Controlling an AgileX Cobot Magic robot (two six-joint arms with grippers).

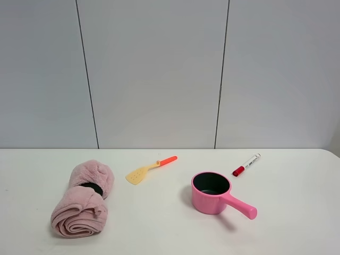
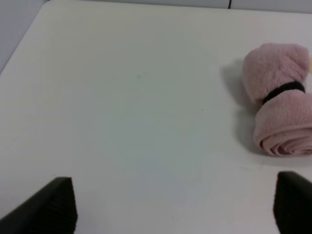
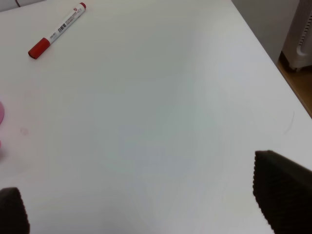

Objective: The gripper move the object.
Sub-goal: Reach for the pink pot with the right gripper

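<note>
The pink saucepan (image 1: 212,193) stands upright on the white table (image 1: 297,223), right of centre, its dark inside up and its short handle (image 1: 241,206) pointing to the front right. Only a sliver of its pink edge (image 3: 1,112) shows in the right wrist view. Neither arm shows in the exterior high view. My left gripper (image 2: 173,204) is open and empty over bare table, well to the left of the towel. My right gripper (image 3: 146,195) is open and empty over bare table, to the right of the pan and apart from it.
A rolled pink towel (image 1: 84,197) with a black band lies at the left, also in the left wrist view (image 2: 280,109). A yellow spatula with an orange handle (image 1: 150,169) lies behind centre. A red-capped white marker (image 1: 246,164) lies behind the pan, also in the right wrist view (image 3: 56,30). The table's right edge (image 3: 273,63) is near.
</note>
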